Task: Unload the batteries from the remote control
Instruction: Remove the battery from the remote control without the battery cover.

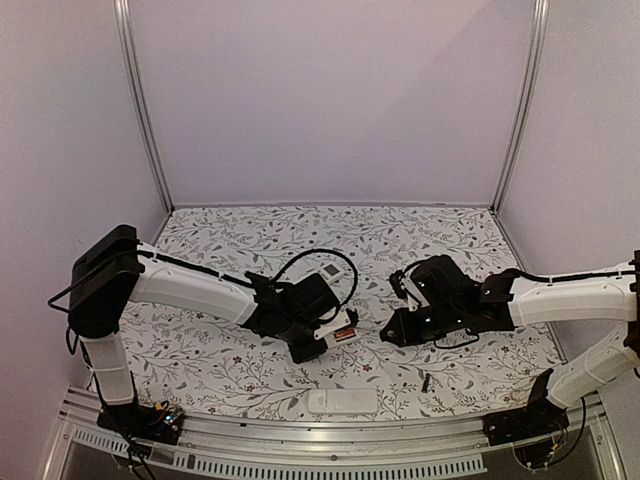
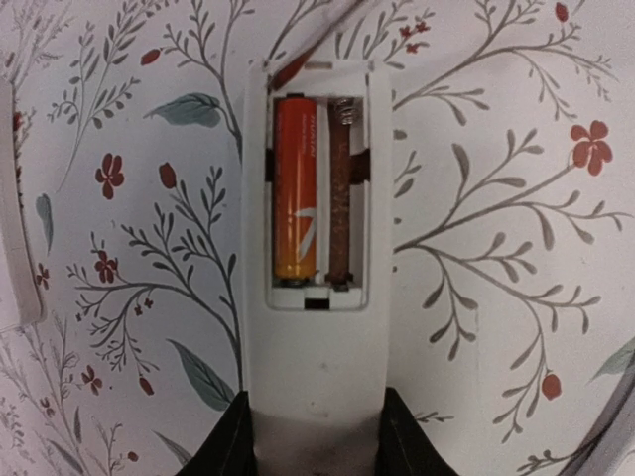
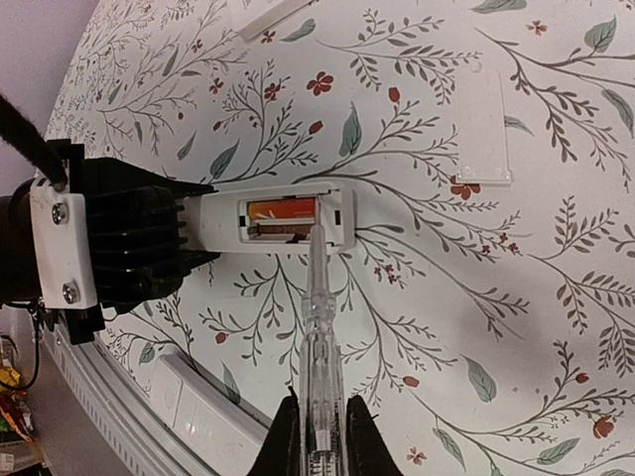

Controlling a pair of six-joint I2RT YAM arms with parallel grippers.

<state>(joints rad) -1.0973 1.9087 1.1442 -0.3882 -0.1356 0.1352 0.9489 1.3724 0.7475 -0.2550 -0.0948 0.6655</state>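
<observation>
The remote (image 2: 317,367) lies flat on the counter (image 2: 496,297) with its back up and its compartment uncovered. Its near end is pinched between the two black fingers of the left claw (image 2: 319,436), which is closed down to the remote's width. Its free end points across the counter toward the right arm.

One battery (image 2: 296,188) sits in the left slot as the left wrist sees it. It is a smooth, glossy orange cylinder, and its long axis runs along the remote's length, away from the claw. The slot beside it holds no cell, only a rough brown strip and a metal spring at the far end. Straight white plastic walls frame the compartment, which is open at the top.

The right claw (image 3: 322,441) is closed on a thin, clear stick (image 3: 319,337). The stick runs crosswise to the remote, and its tip is at the compartment's rim, beside the battery.

The counter is matte, printed with leafy sprigs and red flowers. A flat white cover (image 3: 483,129) lies well apart from the remote. A second remote (image 1: 342,401) lies near the front edge, with a small dark piece (image 1: 424,382), too small to identify, to its right.
</observation>
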